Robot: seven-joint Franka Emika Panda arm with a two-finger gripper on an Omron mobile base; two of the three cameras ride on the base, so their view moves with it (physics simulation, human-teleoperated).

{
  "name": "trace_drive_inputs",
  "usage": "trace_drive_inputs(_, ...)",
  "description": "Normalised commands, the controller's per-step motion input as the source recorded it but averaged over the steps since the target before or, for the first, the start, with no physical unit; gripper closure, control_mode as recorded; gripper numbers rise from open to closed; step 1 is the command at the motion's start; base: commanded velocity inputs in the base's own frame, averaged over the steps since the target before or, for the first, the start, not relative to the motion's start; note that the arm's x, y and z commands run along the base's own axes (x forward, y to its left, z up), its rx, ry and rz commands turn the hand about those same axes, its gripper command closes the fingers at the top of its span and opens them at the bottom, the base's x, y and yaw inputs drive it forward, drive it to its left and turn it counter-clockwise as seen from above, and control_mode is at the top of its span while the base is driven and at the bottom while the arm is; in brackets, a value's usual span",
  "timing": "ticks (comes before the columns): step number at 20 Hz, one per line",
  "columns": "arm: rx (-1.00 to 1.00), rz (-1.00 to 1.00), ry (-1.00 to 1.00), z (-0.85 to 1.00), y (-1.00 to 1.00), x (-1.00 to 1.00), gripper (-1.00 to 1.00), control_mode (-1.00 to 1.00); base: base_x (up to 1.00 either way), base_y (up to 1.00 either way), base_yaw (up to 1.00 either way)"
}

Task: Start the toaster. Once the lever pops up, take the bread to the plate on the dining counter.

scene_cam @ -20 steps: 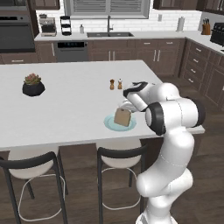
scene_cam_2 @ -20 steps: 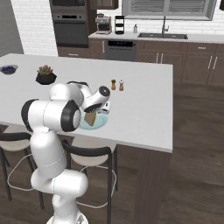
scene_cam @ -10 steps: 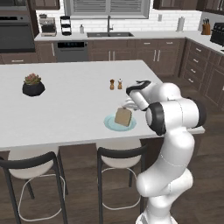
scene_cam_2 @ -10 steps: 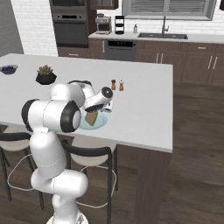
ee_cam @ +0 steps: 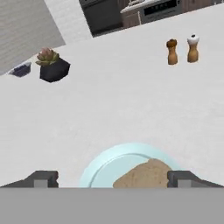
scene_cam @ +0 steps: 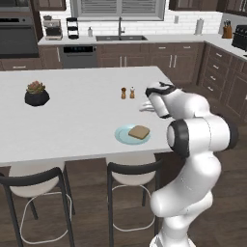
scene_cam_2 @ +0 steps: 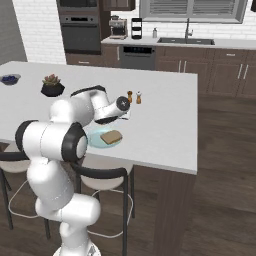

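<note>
The golden-brown bread (scene_cam: 139, 131) lies flat on the pale blue-green plate (scene_cam: 122, 136) near the front edge of the white dining counter (scene_cam: 72, 120). My gripper (scene_cam: 145, 107) hovers open and empty a little above and behind the plate, toward its right side. From the other side, the bread (scene_cam_2: 111, 136) rests on the plate (scene_cam_2: 94, 140) just below the gripper (scene_cam_2: 127, 115). In the hand view the gripper (ee_cam: 113, 179) looks down over the bread (ee_cam: 144, 175) and the plate (ee_cam: 103, 168). A dark boxy toaster (scene_cam: 240, 37) stands on the far back-right counter.
Two salt and pepper shakers (scene_cam: 128, 92) stand behind the plate. A succulent in a black pot (scene_cam: 36, 94) sits at the counter's left, and a small blue bowl (scene_cam_2: 10, 78) lies farther left. Dark-framed stools (scene_cam: 132, 169) stand under the counter's front edge.
The bread stood tilted between the fingers over the plate a second ago. It now lies flat on the plate, and the open gripper has drawn up and away from it.
</note>
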Motion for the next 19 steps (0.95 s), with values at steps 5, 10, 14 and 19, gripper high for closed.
trace_drive_inputs(5,0.0,0.0,-0.16,0.95,-0.26,-0.83,-1.0,-1.0,0.0,0.0,0.0)
trace_drive_inputs(10,-0.01,0.01,-0.01,0.87,-0.32,-1.0,-1.0,-1.0,0.0,0.0,0.0)
trace_drive_inputs(14,-0.07,0.06,0.0,0.73,-0.35,-1.0,-1.0,-1.0,0.0,0.0,0.0)
trace_drive_inputs(19,-0.15,0.09,0.0,0.95,-0.19,-1.0,-1.0,-1.0,0.0,0.0,0.0)
